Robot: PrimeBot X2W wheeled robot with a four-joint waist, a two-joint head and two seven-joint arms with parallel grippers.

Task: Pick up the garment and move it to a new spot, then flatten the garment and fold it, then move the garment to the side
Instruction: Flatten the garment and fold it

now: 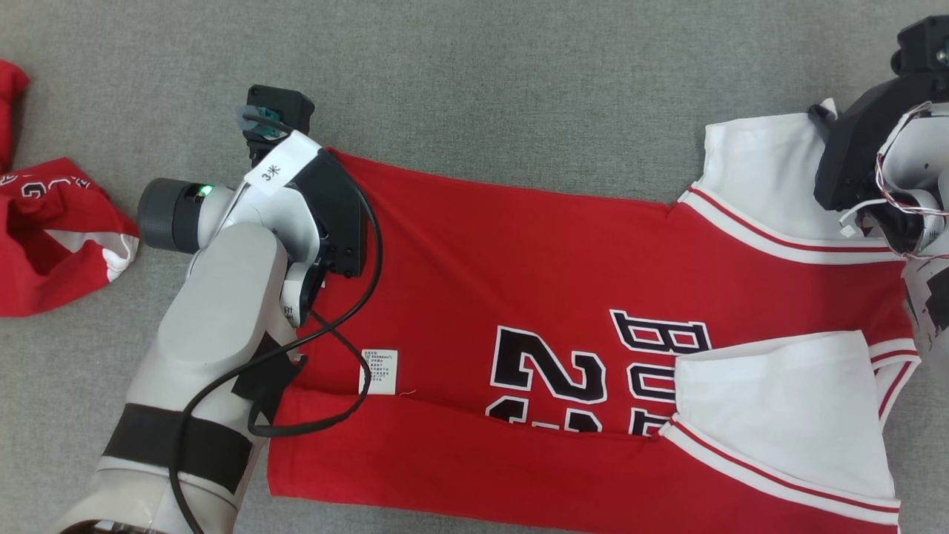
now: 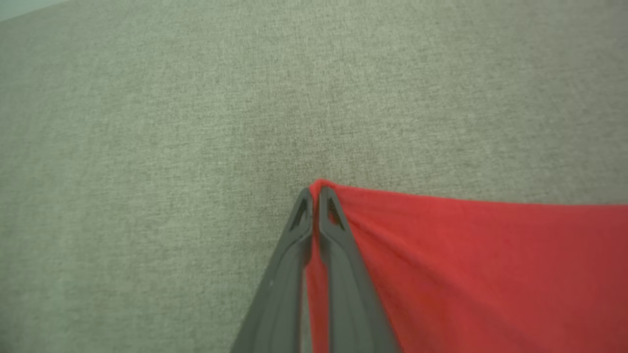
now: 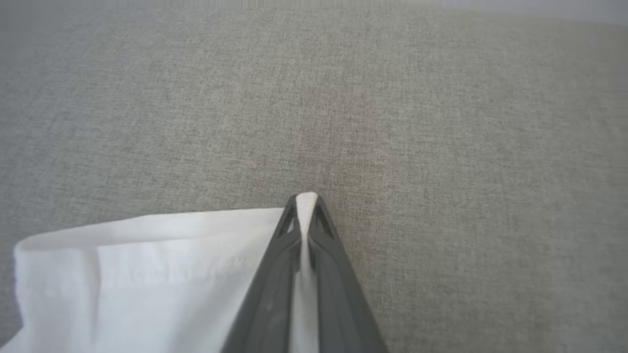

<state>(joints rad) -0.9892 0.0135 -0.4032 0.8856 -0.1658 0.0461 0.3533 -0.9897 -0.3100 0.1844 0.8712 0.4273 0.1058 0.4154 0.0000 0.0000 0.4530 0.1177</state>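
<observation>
Grey woven cloth (image 1: 474,74) covers the surface, and the red garment (image 1: 519,259) lies spread across the middle and right of the head view. At its upper left, the left gripper (image 2: 315,191) pinches a red corner. At upper right, the right gripper (image 3: 305,200) is clamped on the white sleeve (image 3: 147,264). A crumpled red heap (image 1: 52,245) sits far left.

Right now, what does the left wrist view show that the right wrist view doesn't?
Left wrist: the left gripper shut on the red jersey at a hem corner, with red fabric spreading to that view's right.
Right wrist: the right gripper shut on the white sleeve, which spreads to that view's left.
Both: two dark fingers closed on a fabric tip, with the grey cloth surface beyond.
</observation>
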